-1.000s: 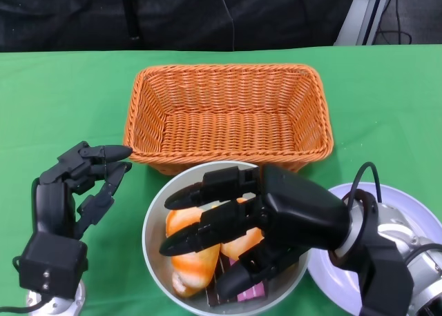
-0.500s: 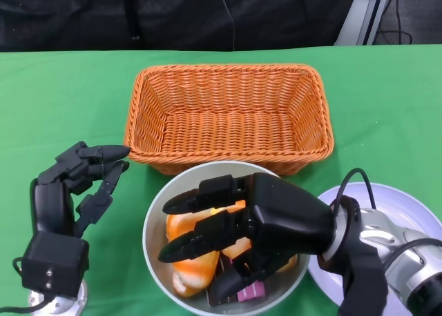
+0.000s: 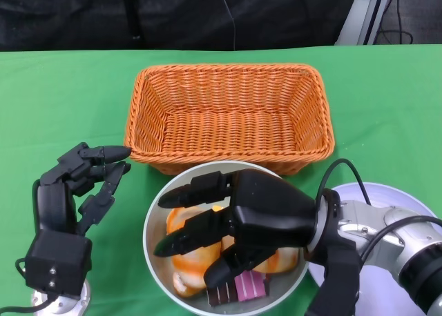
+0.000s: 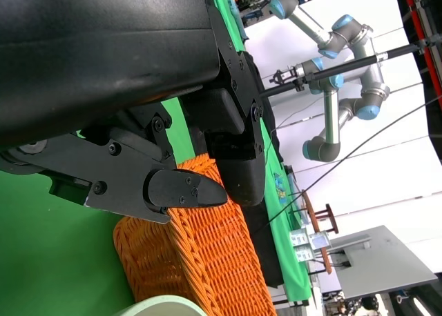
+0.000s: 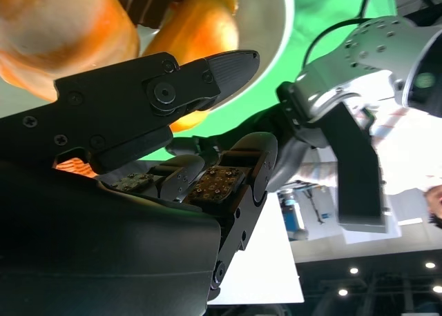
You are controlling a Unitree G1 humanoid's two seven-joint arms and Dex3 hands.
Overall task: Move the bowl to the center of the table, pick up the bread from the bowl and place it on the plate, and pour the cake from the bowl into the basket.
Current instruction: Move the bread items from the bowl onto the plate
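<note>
Bowl, pale grey-green, sits on the green table just in front of the basket, its far rim touching or nearly touching the basket's near wall. Contents: bread, glazed orange rolls, filling the bowl's middle and left; cake, dark brown and pink slices, at the near rim. My right hand lies low over the bowl, fingers spread and reaching toward my left above the bread, lower fingers down beside the cake; in the right wrist view the bread sits close against one extended finger, but whether I have a grip on it I cannot tell. Plate, white-lilac, to my right of the bowl, partly covered by my right forearm. My left hand is held roughly level above the table to my left of the bowl, well apart from it, fingers loosely curled with gaps between them, tips pointing toward the basket's near left corner, holding nothing. Basket, orange wicker, rectangular, nothing in it; the left wrist view shows its weave just beyond my left fingertips
</note>
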